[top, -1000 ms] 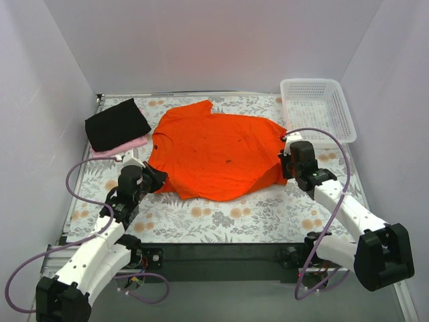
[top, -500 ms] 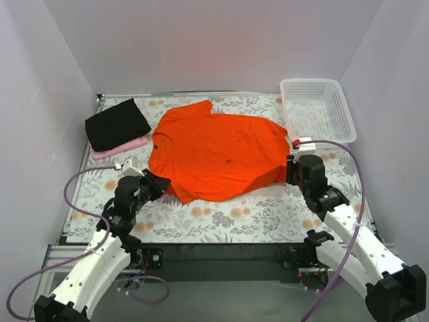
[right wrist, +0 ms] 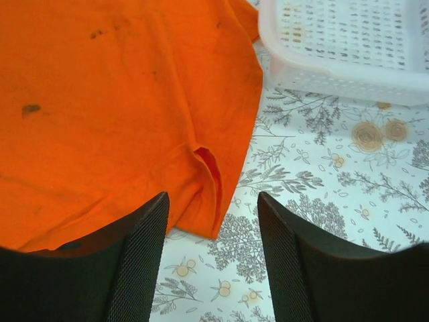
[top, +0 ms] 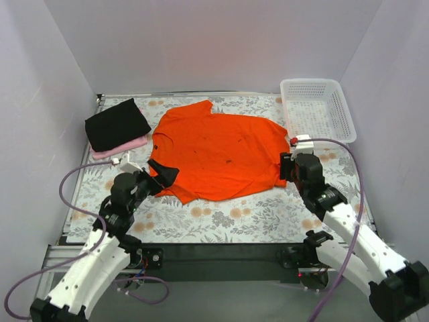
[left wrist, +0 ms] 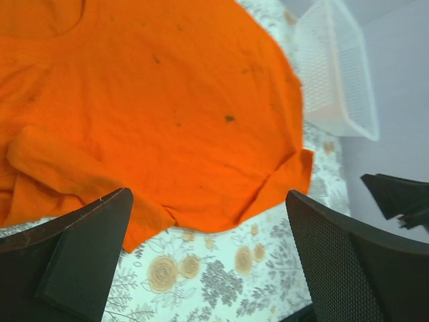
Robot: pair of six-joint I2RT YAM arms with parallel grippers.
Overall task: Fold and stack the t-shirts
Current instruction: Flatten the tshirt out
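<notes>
Across the middle of the floral counter (top: 221,215) the orange t-shirt (top: 218,151) lies spread flat, with a white mesh basket (top: 317,82) at the far right. The black t-shirt (top: 117,124) sits folded on the pink t-shirt (top: 127,146), far left. The left pincer (left wrist: 211,261) is spread wide at the orange shirt's near-left edge, and the right pincer (right wrist: 213,261) is spread by its right sleeve, neither pinching anything.

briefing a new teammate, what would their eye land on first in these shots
The bright orange t-shirt spread flat across the middle of the floral table dominates. At the far left a folded black t-shirt lies on a pink t-shirt, and a white mesh basket sits at the far right. The left tool and right tool both hang open at the shirt's near corners.
</notes>
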